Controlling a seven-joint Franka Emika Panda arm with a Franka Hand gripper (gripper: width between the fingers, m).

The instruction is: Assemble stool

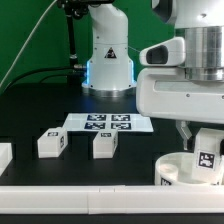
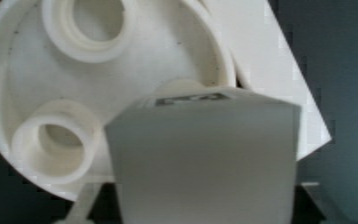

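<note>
The seat (image 1: 178, 173) – a round white disc – is seen lying flat on the dark worktop (image 1: 40, 110), to the exterior view's right of the marker board (image 1: 105, 122) and nearer the camera than it. In the wrist view two round sockets (image 2: 60, 140) are shown in the seat's upturned face. A held leg (image 1: 207, 157) is kept upright on the seat, its black-and-white tag turned toward the exterior camera. The wrist view is largely filled by this leg as a blurred grey block with a dark tag at its far end.

The end effector (image 1: 203, 140) is closed on the held leg from above. One dark finger (image 1: 186, 131) is visible against the side of the leg that faces the marker board, and the other finger is at the opposite side.

Two more legs are left lying on the worktop just in front of the marker board. The first loose leg (image 1: 52, 143) is off the board's left corner in the exterior view, and the second loose leg (image 1: 103, 145) is below its middle. The two are set apart from each other. A plain white block (image 1: 4, 157) is cut off by the frame edge, well to the exterior view's left of the marker board. The arm's base (image 1: 107, 60) is seen behind the board – a blue glow at its foot.
</note>
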